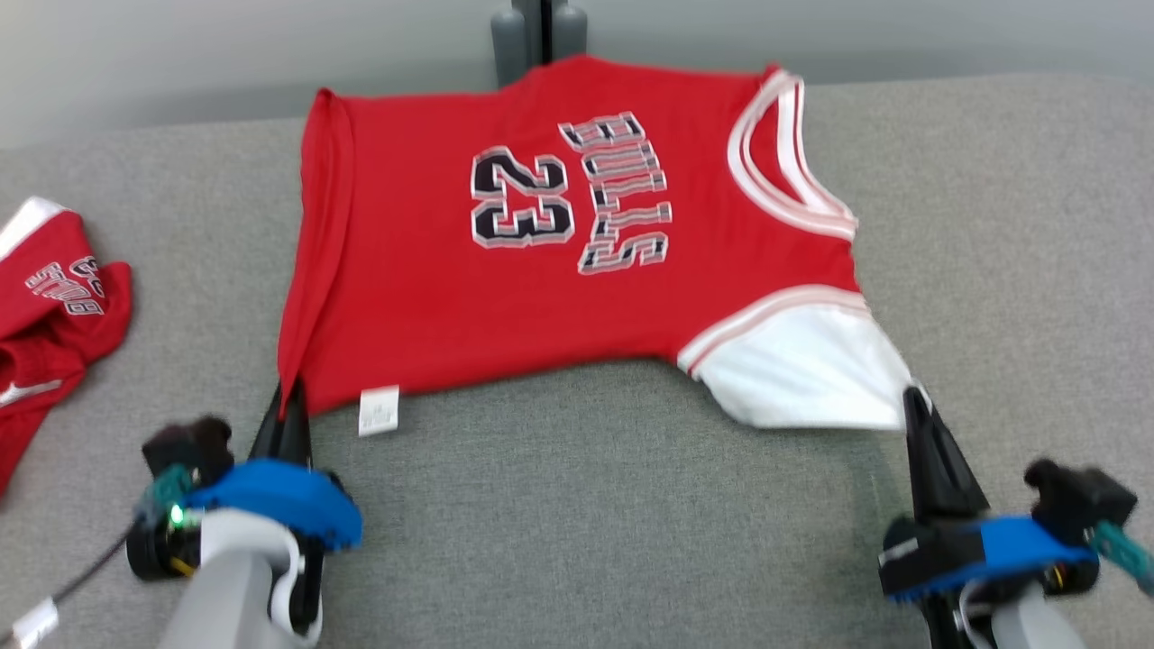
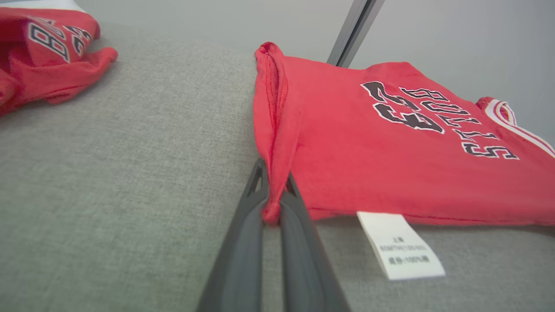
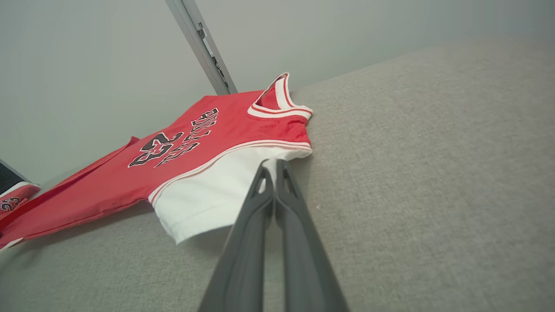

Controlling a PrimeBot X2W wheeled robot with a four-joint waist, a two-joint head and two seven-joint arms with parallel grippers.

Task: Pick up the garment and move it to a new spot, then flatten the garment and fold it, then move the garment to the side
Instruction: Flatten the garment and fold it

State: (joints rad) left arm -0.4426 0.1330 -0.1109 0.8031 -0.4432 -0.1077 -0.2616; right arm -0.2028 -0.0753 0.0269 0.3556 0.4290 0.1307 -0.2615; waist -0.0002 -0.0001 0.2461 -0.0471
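Garment (image 1: 541, 270): red jersey, spread face-up on grey cloth surface (image 1: 577, 505), far edge touching base of post (image 1: 539, 31). L gripper (image 1: 290, 397), near-left of post: jaws pinched tight on red hem corner; care label (image 1: 379, 410) just beside. R gripper (image 1: 912, 401), near-right of post: jaws pressed together on white sleeve edge. 2nd red jersey (image 1: 54, 297) crumpled, well left of post.
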